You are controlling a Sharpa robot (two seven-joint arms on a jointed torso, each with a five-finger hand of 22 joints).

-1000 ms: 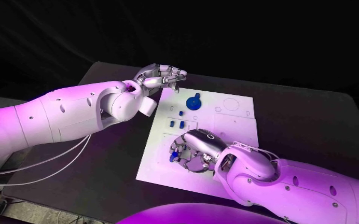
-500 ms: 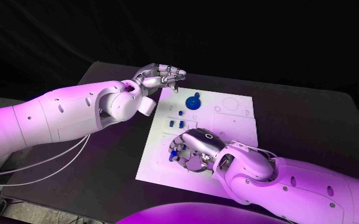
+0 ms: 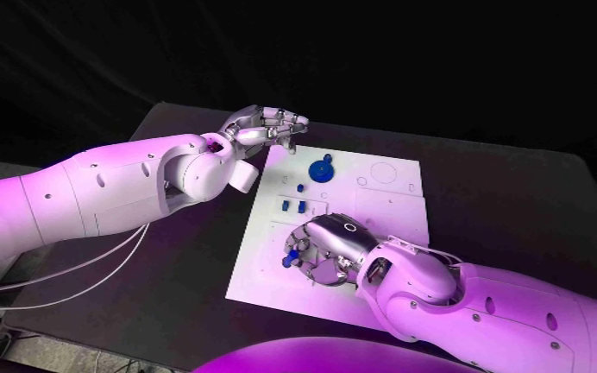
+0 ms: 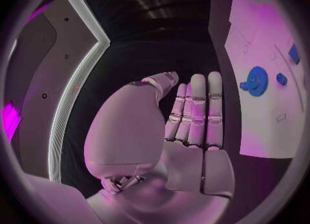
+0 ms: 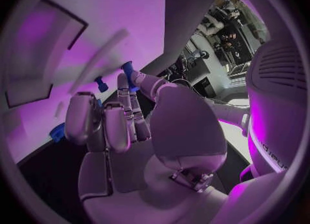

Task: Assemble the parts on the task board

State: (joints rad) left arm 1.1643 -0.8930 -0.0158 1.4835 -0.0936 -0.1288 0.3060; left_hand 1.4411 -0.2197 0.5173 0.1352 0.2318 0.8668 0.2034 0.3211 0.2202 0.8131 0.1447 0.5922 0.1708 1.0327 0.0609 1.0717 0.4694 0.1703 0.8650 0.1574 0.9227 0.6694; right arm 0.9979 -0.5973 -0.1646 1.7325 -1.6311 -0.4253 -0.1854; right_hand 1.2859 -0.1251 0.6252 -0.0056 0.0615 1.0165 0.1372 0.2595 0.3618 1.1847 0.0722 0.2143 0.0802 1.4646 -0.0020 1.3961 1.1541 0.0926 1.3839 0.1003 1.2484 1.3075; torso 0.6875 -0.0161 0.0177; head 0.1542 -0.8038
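The black table (image 3: pixel 498 192) is carrying the white task board (image 3: pixel 380 205) at its middle, the board lying flat with its long sides running away from the robot. Dark, bare table surface is showing on both sides of the board and beyond its far edge; past the table the room is standing dark.

The left hand (image 3: pixel 264 127) is hovering off the board's far left corner, above the table rather than the plate — its fingers (image 4: pixel 197 110) are lying straight and close together in the left wrist view, with nothing in them.

The right hand (image 3: pixel 326 250) is hovering over the near left part of the board, palm down, fingers curled. In the right wrist view a small blue part (image 5: pixel 128 74) is sitting between its fingertips, so the hand is pinching that part above the board.

A blue gear (image 3: pixel 323 170) is lying on the far part of the board, well apart from both hands. Small blue pieces (image 3: pixel 292 205) are standing between the gear and the right hand.
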